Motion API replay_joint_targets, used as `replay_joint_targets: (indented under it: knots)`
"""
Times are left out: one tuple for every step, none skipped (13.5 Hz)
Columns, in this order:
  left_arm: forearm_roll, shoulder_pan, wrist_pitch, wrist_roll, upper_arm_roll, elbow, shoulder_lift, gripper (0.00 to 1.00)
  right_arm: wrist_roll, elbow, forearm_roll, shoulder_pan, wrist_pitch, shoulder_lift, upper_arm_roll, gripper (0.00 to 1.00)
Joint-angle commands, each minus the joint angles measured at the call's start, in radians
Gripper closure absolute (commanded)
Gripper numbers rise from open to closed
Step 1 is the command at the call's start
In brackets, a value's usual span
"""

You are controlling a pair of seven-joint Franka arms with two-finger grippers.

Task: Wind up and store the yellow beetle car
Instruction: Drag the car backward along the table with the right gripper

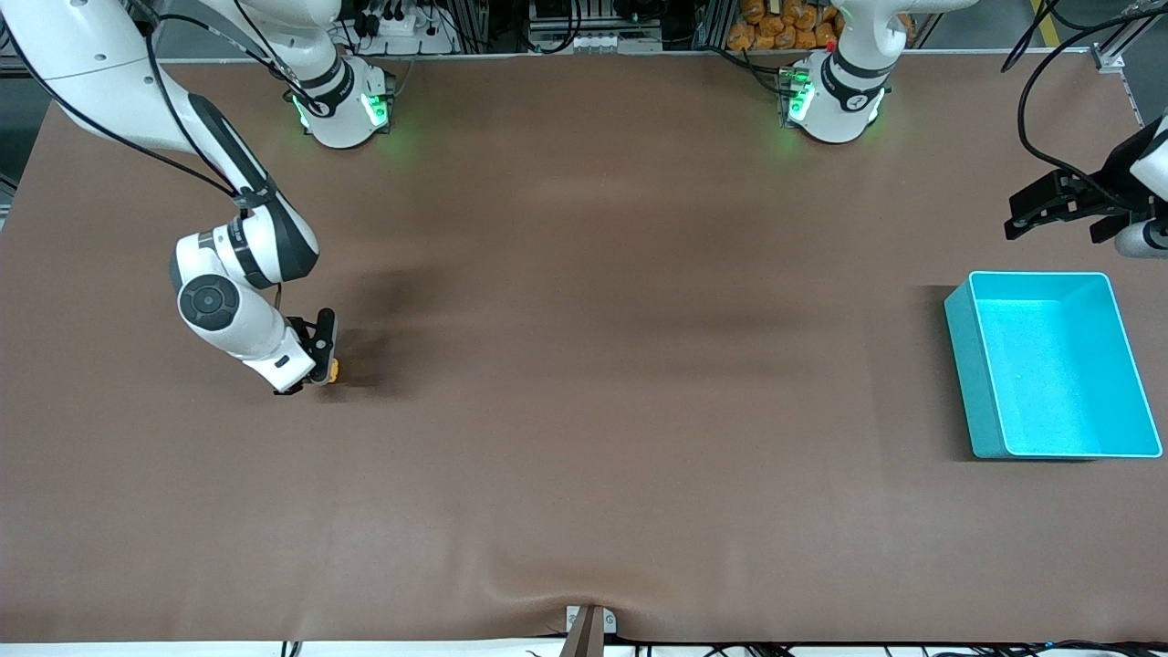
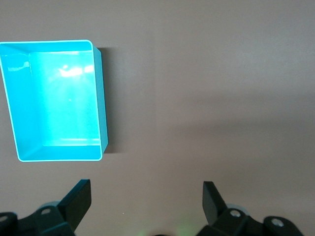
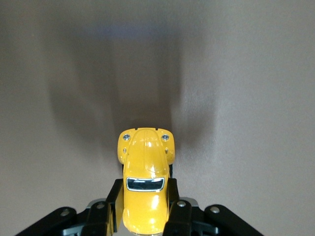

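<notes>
The yellow beetle car (image 3: 145, 182) is a tiny rounded toy with a dark window. My right gripper (image 3: 145, 196) is shut on its sides, low at the brown table toward the right arm's end. In the front view only a bit of the yellow beetle car (image 1: 333, 370) shows beside the right gripper (image 1: 315, 360). Whether its wheels touch the table I cannot tell. My left gripper (image 2: 146, 194) is open and empty, up in the air near the turquoise bin (image 2: 54, 101); it waits at the left arm's end (image 1: 1063, 205). The turquoise bin (image 1: 1049, 365) is empty.
The brown table cloth (image 1: 584, 365) has a raised wrinkle at its front edge by a small clamp (image 1: 589, 625). The two arm bases (image 1: 342, 100) stand along the table edge farthest from the front camera.
</notes>
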Motion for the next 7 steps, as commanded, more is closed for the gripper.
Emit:
replay_joint_targets:
  knots:
    - [0.014,0.001,0.003,0.012,-0.004,-0.003,-0.011,0.0,-0.013,0.01,-0.068,-0.063,0.011,0.034,0.015,0.8]
    - [0.014,0.0,0.003,0.012,-0.004,-0.003,-0.011,0.0,-0.012,0.01,-0.069,-0.074,0.011,0.036,0.015,0.8]
    - [0.014,0.0,0.003,0.012,-0.004,-0.003,-0.011,0.0,-0.012,0.01,-0.069,-0.083,0.011,0.036,0.015,0.8]
    - [0.014,0.0,0.002,0.012,-0.004,-0.003,-0.012,0.0,-0.012,0.008,-0.069,-0.095,0.013,0.04,0.015,0.8]
    - [0.014,0.0,0.002,0.012,-0.004,-0.003,-0.012,0.0,-0.012,0.01,-0.074,-0.113,0.019,0.051,0.015,0.8]
    - [0.014,0.0,0.002,0.012,-0.004,-0.003,-0.012,0.0,-0.013,0.007,-0.1,-0.13,0.04,0.057,0.015,0.8]
    - [0.014,-0.002,0.002,0.012,-0.004,-0.003,-0.012,0.0,-0.013,0.007,-0.129,-0.155,0.062,0.071,0.015,0.8]
